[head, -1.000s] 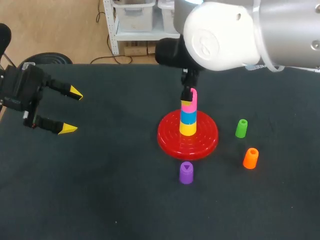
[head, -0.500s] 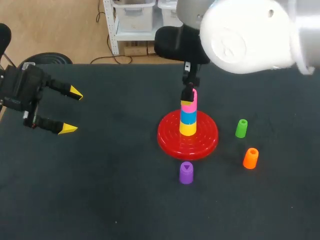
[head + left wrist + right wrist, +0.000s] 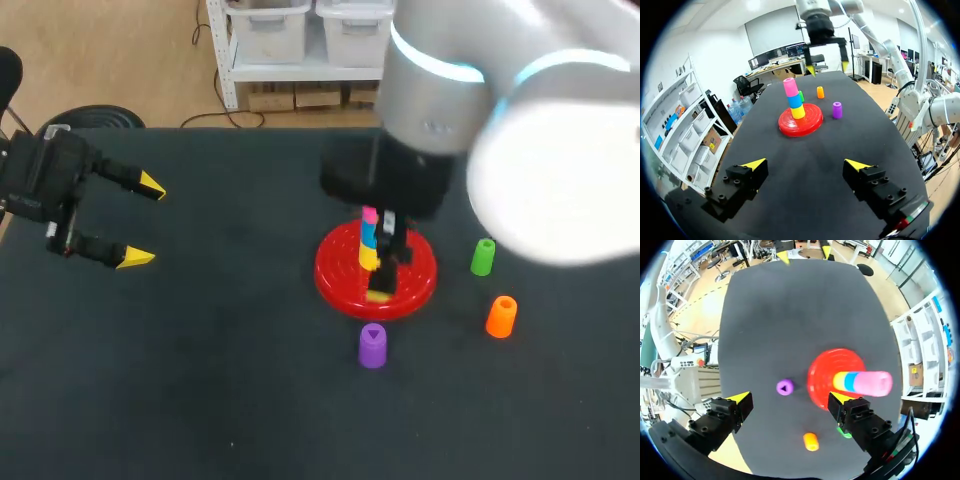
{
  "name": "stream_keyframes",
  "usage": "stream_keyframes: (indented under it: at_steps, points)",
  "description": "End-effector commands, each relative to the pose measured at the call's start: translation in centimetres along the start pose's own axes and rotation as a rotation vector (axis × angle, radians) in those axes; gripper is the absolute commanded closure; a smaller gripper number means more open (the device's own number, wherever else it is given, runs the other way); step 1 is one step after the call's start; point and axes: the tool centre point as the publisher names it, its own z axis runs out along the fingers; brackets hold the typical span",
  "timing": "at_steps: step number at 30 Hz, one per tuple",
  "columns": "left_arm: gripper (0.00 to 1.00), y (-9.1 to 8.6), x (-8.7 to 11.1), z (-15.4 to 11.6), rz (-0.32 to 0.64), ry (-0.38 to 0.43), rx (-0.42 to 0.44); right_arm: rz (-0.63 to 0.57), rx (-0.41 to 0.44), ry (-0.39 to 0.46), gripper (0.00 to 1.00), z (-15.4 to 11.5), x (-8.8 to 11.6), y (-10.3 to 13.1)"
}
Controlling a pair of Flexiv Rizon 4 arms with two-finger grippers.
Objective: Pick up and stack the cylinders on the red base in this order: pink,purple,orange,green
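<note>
The pink cylinder point(image 3: 790, 87) is seated at the top of an upright stack at the centre of the red base point(image 3: 790, 129), directly above a blue cylinder point(image 3: 795, 100), which rests on a yellow cylinder point(image 3: 798, 112). The purple cylinder point(image 3: 372, 345) is stood on the black table point(image 3: 220, 400), just beside the rim of the base on its near side in the head view, and is not in contact with it. The green cylinder point(image 3: 483, 256) and the orange cylinder point(image 3: 501, 316) are placed on the table to the right of the base. The green one is near the rim, and the orange one is further out and closer to the near edge. Neither is touched by anything. The right gripper point(image 3: 789, 398) is moving above the purple cylinder, beside the stack, and is pointed down at the table. Its fingers are spread wide and nothing is gripped between them. In the right wrist view the purple cylinder is seen beneath the gap between the fingers, and the green cylinder is partly hidden behind one finger. In the head view the stack is partly covered by this gripper. The left gripper point(image 3: 140, 220) is held over the left part of the table, well apart from the base. Its fingers are likewise spread wide and empty, and in the left wrist view the base and stack lie ahead of it.
</note>
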Motion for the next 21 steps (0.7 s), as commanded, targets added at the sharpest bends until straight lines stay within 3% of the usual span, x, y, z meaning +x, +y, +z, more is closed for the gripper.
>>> stream_keyframes:
  at_steps: [1,7,21]
  points:
    - [0.0,0.0,0.1,0.0,0.003,-0.003,-0.001,0.018,0.038,-0.017,0.0,3.1,0.9,1.9]
    - [0.0,0.0,0.1,0.0,0.003,-0.003,-0.001,0.022,-0.02,0.053,0.0,7.4,0.6,3.9]
    - [0.0,0.0,0.1,0.0,0.003,-0.003,-0.001,0.044,-0.049,0.12,0.0,10.9,1.7,2.5]
